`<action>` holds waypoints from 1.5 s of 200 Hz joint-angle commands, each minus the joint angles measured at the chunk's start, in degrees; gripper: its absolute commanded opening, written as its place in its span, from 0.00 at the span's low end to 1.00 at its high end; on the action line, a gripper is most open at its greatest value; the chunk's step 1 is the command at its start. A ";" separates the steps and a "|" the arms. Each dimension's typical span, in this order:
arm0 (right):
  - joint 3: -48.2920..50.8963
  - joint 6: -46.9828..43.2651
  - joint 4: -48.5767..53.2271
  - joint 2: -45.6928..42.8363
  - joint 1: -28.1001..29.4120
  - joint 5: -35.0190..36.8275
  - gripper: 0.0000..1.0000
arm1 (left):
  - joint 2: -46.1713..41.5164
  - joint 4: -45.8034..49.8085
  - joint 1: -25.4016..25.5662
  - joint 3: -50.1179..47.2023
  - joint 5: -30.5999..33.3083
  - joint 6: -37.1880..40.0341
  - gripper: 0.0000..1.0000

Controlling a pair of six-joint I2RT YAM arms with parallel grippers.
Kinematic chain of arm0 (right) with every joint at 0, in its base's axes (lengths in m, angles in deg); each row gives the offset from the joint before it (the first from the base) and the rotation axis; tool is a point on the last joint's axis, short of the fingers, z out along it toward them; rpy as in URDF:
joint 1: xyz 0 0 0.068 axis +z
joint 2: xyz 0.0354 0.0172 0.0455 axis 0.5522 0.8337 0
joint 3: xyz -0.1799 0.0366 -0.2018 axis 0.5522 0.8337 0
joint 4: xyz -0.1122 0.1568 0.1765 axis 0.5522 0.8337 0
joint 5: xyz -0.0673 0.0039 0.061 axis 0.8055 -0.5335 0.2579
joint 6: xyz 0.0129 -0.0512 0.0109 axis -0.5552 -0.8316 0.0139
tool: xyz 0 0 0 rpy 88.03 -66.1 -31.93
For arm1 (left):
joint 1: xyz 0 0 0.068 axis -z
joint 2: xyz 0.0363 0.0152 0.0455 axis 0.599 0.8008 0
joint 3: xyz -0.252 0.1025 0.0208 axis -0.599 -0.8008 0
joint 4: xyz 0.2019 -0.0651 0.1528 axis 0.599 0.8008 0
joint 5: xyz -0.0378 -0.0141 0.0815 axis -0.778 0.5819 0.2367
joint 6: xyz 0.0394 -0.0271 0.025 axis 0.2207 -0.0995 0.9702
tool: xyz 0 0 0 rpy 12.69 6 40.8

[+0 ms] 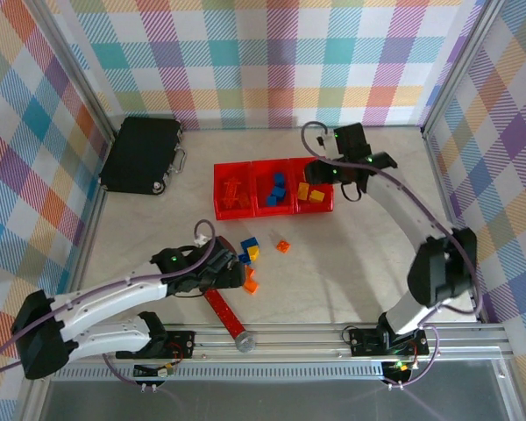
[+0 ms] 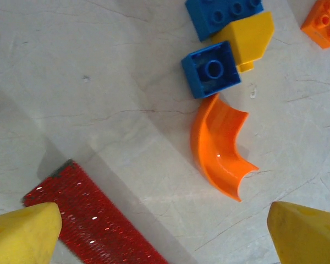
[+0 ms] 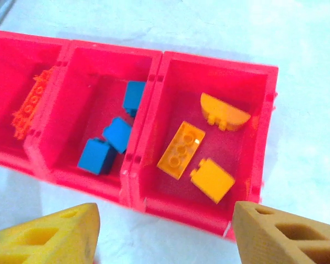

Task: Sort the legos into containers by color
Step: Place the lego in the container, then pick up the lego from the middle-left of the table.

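Three joined red plastic bins (image 1: 253,186) sit toward the far edge of the bench (image 1: 351,289), holding what seem to be orange flat bricks (image 3: 33,104) left, blue bricks (image 3: 118,135) middle, yellow bricks (image 3: 181,149) right. Above the right bin the right claw (image 3: 165,214) hangs open and empty. Nearer the near edge, the left claw (image 2: 164,212) hovers open over an orange curved arch brick (image 2: 220,146).

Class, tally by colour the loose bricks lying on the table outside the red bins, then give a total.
Blue bricks: 2
Yellow brick: 1
Orange bricks: 2
Total: 5
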 commanded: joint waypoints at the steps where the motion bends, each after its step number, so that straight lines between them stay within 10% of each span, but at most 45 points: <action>1: 8.68 5.13 -4.69 -6.89 -0.28 -5.66 0.68 | 4.95 -0.10 1.96 4.09 2.87 -0.09 0.96; 94: 31.71 7.85 -13.07 -29.41 -0.28 -9.79 0.73 | 24.97 -1.29 4.97 13.88 4.45 -9.27 0.84; 300: 32.29 7.30 -10.00 -31.42 -0.28 -11.91 0.73 | 34.76 0.28 4.06 16.01 7.73 -7.49 0.83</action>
